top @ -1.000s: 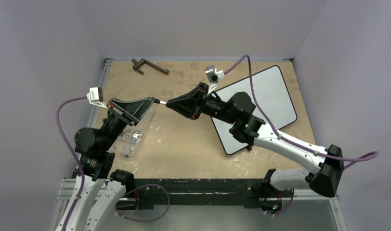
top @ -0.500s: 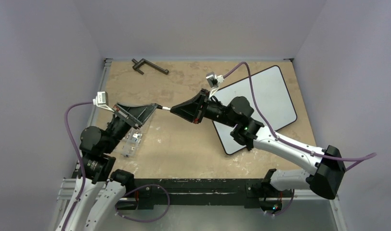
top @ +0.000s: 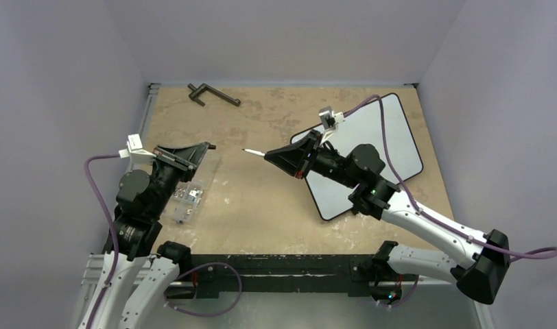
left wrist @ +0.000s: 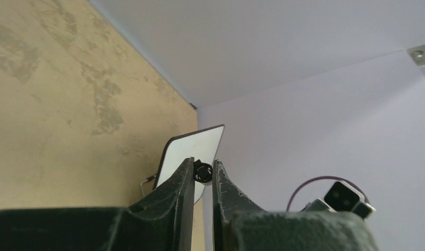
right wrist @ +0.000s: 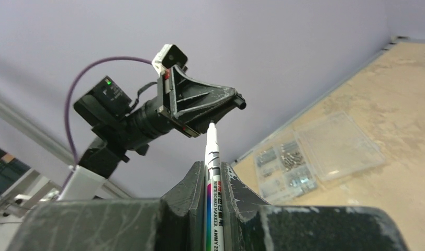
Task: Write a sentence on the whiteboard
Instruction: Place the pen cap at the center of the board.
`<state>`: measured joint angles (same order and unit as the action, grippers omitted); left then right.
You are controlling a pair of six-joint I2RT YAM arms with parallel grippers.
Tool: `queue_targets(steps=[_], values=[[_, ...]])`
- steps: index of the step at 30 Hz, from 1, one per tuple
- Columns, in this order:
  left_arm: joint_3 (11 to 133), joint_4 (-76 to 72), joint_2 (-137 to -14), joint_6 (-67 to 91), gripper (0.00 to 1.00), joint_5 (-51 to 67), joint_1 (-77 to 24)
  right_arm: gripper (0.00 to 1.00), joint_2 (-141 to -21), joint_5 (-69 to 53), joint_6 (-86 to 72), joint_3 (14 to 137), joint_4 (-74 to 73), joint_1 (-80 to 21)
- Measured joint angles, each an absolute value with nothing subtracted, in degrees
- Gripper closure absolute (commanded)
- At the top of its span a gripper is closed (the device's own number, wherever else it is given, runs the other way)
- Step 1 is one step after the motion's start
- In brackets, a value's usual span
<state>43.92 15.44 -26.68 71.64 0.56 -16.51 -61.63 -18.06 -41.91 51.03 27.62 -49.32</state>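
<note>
On the far right of the counter [top: 262, 205] lay the whiteboard [top: 396, 130], set askew, while over its left edge the right fingers [right wrist: 185, 196] gripped an uncapped marker [right wrist: 212, 157] pointing left, and well apart the left fingers [left wrist: 175, 188] pinched a small black cap [left wrist: 202, 172].

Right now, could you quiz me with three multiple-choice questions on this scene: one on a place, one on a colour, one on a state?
1. On the table, the whiteboard lies: A) left; B) right; C) centre.
2. The arms' cables are: A) green; B) orange; C) purple.
3. The marker in the right gripper is: A) uncapped; B) capped; C) broken.
Answers: 1 B, it sits on the robot's right; 2 C, purple in every view; 3 A, its bare tip shows.
</note>
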Motion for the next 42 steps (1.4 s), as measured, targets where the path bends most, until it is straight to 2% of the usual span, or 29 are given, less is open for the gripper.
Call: queue_targets(steps=[5,13,19,34,38,42], values=[[45.5,22.1,-31.5,67.0,1.00,-0.5,-16.5,1.00,-56.4,-11.8,-37.0,49.4,18.2,-49.3],[39.8,27.0,-41.7,56.8,1.00,-0.1,-16.5,1.00,-49.9,-4.3,-29.9,48.5,8.2,-49.1],[36.8,25.5,-53.6,51.8,1.00,2.2,-16.8,1.00,-49.4,-0.5,-26.5,48.5,3.0,-49.1],[34.7,19.2,-66.6,44.4,0.99,2.8,-20.4,1.00,-45.2,6.0,-23.2,48.0,-5.1,-49.1],[34.1,18.1,-67.6,43.8,0.86,2.8,-20.7,1.00,-44.4,6.9,-22.9,47.2,-6.5,-49.1],[33.9,17.7,-67.7,43.5,0.63,2.8,-20.8,1.00,-43.8,8.0,-22.4,46.6,-7.4,-49.1]])
